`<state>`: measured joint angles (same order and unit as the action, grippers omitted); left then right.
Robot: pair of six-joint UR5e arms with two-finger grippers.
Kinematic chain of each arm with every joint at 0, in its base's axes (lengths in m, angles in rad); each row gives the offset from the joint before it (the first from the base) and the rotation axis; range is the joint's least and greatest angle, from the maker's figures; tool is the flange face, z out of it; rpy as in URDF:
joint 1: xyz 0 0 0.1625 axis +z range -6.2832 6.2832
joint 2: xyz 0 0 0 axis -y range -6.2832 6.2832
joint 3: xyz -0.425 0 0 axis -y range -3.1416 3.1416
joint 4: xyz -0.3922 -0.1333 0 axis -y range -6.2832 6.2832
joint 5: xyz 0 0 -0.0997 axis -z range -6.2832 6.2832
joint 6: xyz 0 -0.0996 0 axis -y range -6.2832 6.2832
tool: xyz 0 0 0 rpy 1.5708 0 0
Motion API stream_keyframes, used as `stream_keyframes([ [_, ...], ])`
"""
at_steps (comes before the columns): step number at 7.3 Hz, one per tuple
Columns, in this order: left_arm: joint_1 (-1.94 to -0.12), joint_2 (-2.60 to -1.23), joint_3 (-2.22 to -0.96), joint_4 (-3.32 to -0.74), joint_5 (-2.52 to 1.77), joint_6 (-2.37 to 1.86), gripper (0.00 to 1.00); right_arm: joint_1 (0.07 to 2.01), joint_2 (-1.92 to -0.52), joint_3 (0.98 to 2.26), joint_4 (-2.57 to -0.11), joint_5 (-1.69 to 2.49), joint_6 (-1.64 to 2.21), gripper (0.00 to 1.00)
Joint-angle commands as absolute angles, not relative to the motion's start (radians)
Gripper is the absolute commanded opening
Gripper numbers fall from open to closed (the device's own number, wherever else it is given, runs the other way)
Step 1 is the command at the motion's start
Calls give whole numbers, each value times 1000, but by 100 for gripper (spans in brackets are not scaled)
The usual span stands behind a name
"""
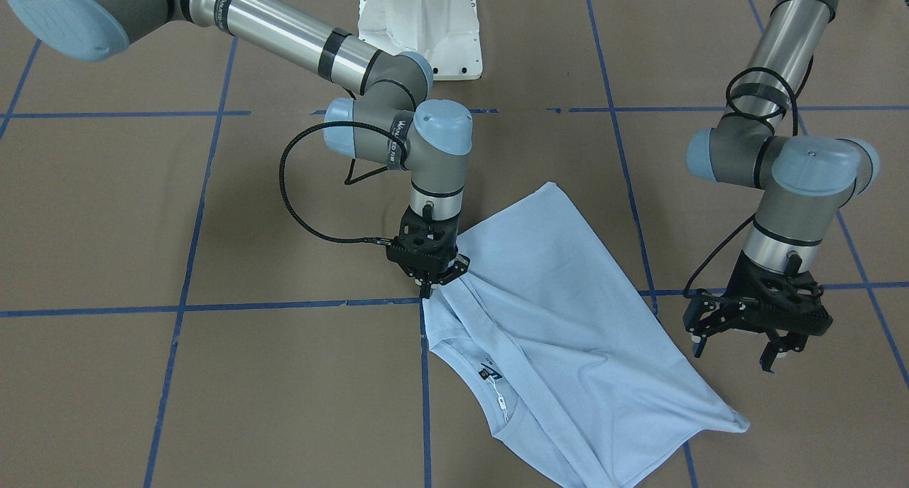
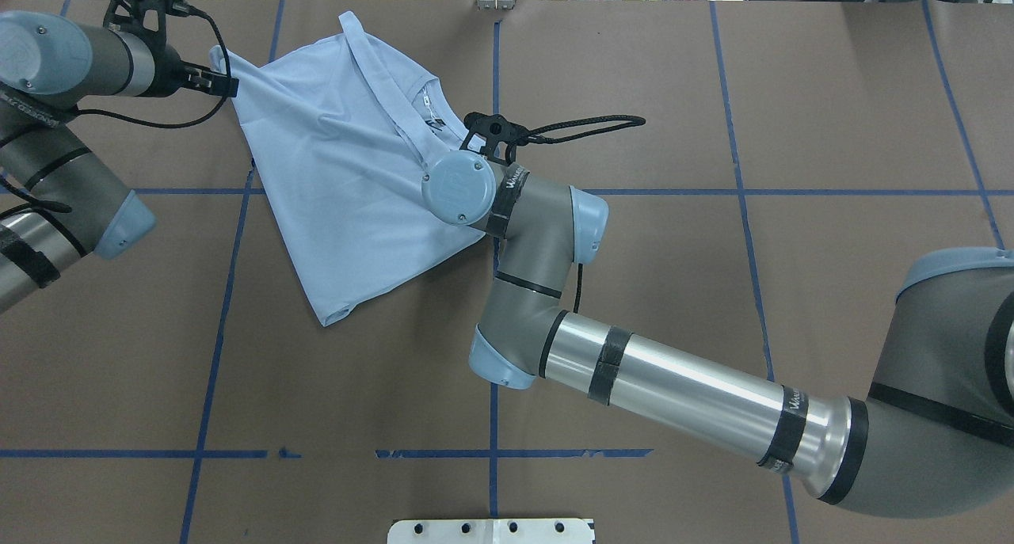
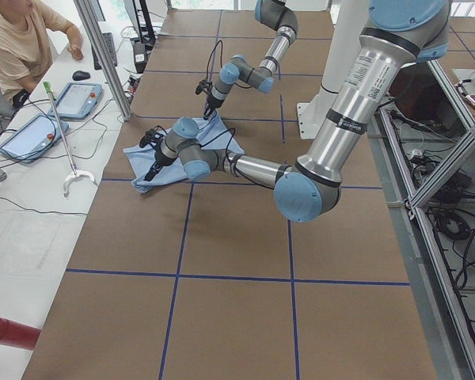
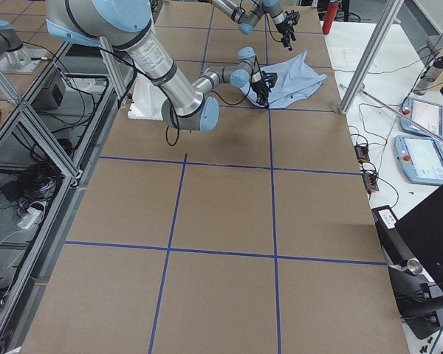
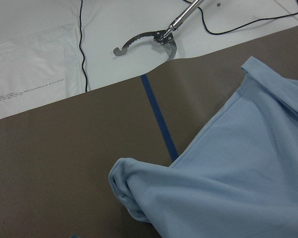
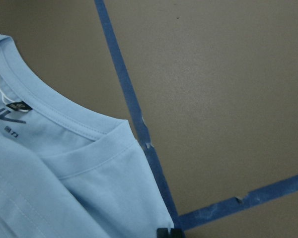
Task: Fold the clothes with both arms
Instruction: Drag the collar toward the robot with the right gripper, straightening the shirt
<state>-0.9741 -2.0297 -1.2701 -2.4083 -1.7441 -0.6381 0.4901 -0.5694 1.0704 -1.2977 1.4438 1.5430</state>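
The light blue T-shirt point(image 1: 568, 310) lies folded on the brown table, collar and dark neck label point(image 1: 490, 371) facing up; its palm print is hidden. It also shows in the overhead view point(image 2: 341, 180). My right gripper point(image 1: 427, 288) is shut on the shirt's edge beside the collar, pinching the cloth into a small peak. The right wrist view shows the collar point(image 6: 64, 119) and a blue tape cross. My left gripper point(image 1: 735, 353) is open and empty, hovering above the table just beside a folded corner of the shirt. The left wrist view shows that corner point(image 5: 134, 193).
Blue tape lines point(image 1: 298, 305) grid the brown table. The white pedestal base point(image 1: 419, 26) stands at the robot's side. A metal grabber tool point(image 5: 154, 39) lies on the white bench past the far table edge. An operator point(image 3: 24, 39) sits there with tablets.
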Motion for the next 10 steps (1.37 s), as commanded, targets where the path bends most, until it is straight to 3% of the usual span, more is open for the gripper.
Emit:
stream_keyframes([
  [1, -973, -2031, -1270, -2408, -1744, -638, 100, 523, -586, 1121, -1305, 1480, 1525, 0],
  [2, -974, -2031, -1272, -2408, -1744, -638, 100, 528, -645, 1193, -1305, 1514, 1522, 0],
  [4, -974, -2031, -1272, -2408, -1744, -638, 100, 493, -879, 1511, -1357, 1496, 1528, 0],
  [6, -973, -2031, -1273, -2414, -1746, -637, 100, 314, -1117, 1815, -1426, 1332, 1551, 0],
  [7, -973, -2031, -1273, -2416, -1749, -637, 100, 231, -1202, 1904, -1430, 1269, 1622, 0],
  [10, -973, -2031, -1275, -2416, -1750, -637, 100, 95, -1200, 1953, -1534, 1154, 1726, 0],
])
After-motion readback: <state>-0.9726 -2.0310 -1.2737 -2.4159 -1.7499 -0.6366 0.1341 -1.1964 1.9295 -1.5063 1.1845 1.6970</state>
